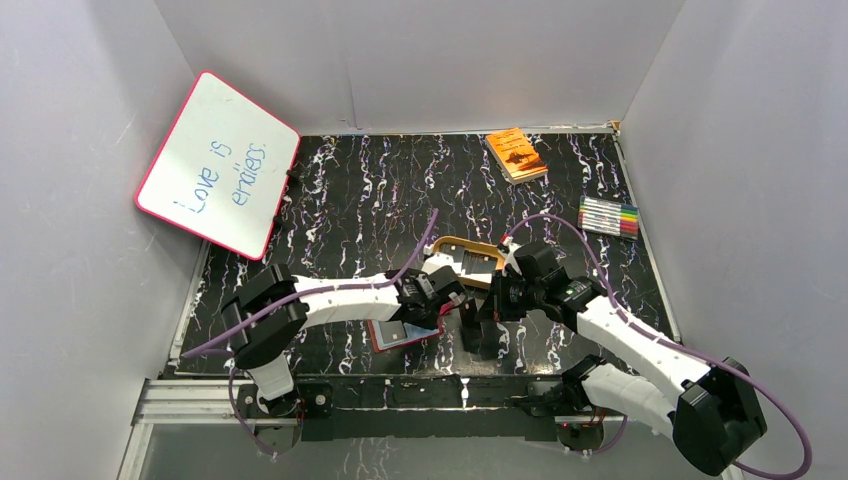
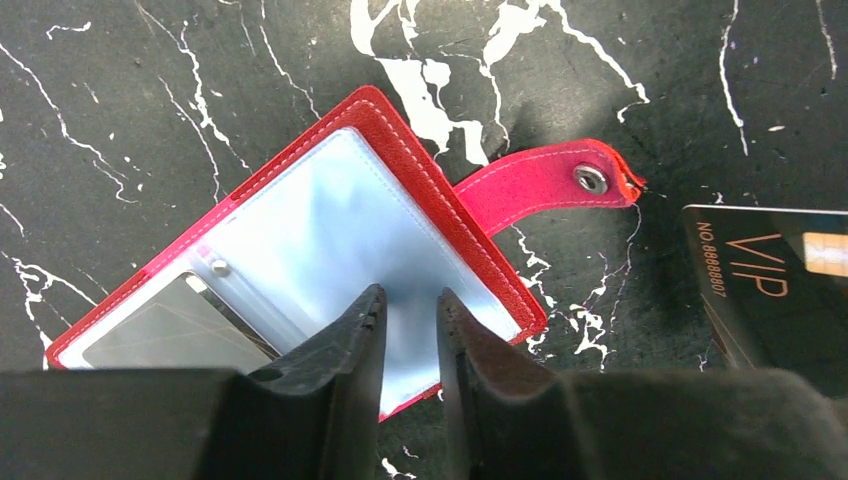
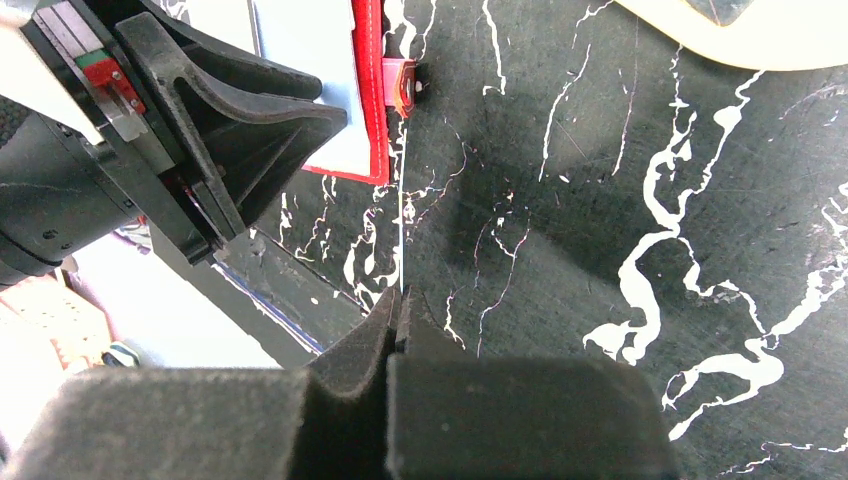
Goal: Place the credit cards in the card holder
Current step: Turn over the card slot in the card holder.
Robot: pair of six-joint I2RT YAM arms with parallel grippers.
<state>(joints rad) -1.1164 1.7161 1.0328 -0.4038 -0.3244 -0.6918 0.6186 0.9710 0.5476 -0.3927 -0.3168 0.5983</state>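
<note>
The card holder [image 1: 400, 335] lies open on the black marble table, red with clear plastic sleeves [image 2: 330, 230]. Its snap tab with a metal stud [image 2: 590, 178] points right. A greyish card [image 2: 165, 335] sits in its left pocket. My left gripper [image 2: 410, 300] hovers over the sleeves with its jaws a narrow gap apart and nothing between them; it also shows in the top view [image 1: 440, 303]. My right gripper [image 3: 398, 295] is shut on a black "VIP" credit card [image 2: 770, 290], seen edge-on in its own view [image 3: 400, 200], just right of the holder [image 3: 368, 100].
A gold oval tray [image 1: 470, 245] lies just behind both grippers, and its pale rim shows in the right wrist view [image 3: 740, 40]. An orange book [image 1: 517, 153] and a marker set [image 1: 608, 216] lie at the back right. A whiteboard [image 1: 218, 165] leans at the back left.
</note>
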